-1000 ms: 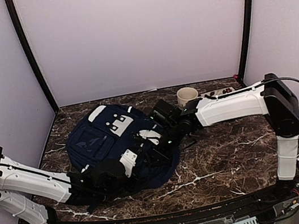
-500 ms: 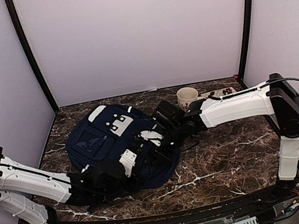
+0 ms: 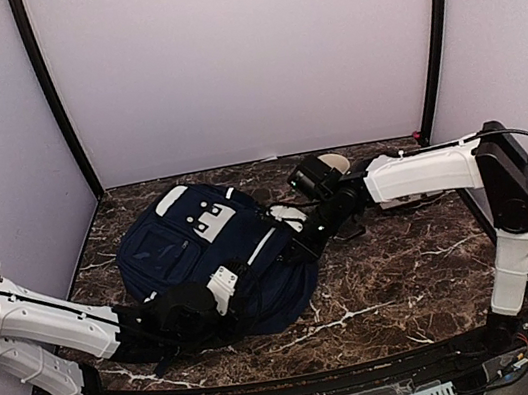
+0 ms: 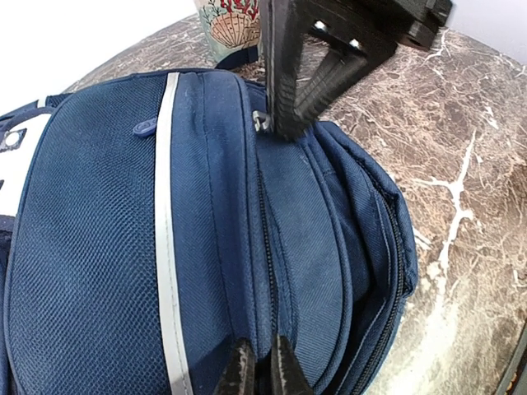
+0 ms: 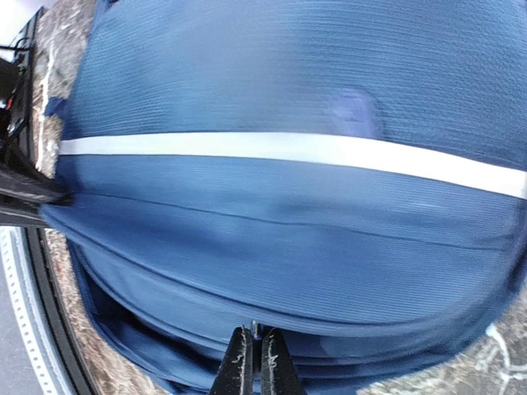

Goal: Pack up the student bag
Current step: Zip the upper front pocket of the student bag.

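The student bag lies flat on the marble table, navy with a white stripe. My left gripper is at the bag's near edge. In the left wrist view it is shut on the fabric seam beside the zipper. My right gripper reaches down onto the bag's right side. In its own view it is shut on the small metal zipper pull. The left wrist view shows the same pull under the right fingers. The zipper line between the two grippers looks closed.
A cream mug with a coral and shell print stands just behind the bag, mostly hidden by the right arm in the top view. Purple walls enclose the table on three sides. The left arm lies low along the front left.
The right gripper closed on the zipper pull and drew it back and to the right along the bag. The gap in the bag has closed. The left gripper stayed put.
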`<state>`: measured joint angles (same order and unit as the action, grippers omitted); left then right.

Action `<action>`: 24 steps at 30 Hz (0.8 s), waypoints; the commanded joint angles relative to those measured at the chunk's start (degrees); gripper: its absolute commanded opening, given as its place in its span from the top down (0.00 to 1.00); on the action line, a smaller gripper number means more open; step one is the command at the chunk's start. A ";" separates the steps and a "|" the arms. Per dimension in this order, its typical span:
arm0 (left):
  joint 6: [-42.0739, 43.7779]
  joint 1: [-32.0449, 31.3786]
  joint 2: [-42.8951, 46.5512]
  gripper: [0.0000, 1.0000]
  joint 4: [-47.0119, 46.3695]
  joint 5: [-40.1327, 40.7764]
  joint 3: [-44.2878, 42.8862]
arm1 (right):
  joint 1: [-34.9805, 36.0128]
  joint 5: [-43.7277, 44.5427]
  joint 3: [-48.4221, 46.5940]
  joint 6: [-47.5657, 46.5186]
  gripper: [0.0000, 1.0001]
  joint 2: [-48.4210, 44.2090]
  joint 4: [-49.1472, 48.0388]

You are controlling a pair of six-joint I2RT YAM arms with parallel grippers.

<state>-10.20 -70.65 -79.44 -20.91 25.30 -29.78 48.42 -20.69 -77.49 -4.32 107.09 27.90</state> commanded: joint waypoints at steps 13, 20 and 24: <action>-16.06 -0.53 20.02 1.00 32.93 11.39 0.91 | 6.01 -11.81 -3.68 -5.53 1.00 0.32 5.35; -8.89 -0.62 31.73 0.65 33.89 2.37 1.89 | 10.47 -15.17 -9.27 -4.40 1.00 3.82 6.62; -2.72 -0.63 31.55 0.55 25.97 -3.94 2.50 | 10.46 -14.58 -8.96 -4.49 1.00 4.46 6.61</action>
<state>-19.40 -71.68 -47.46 11.99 26.65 -28.29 58.28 -31.22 -85.36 -8.49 110.78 33.21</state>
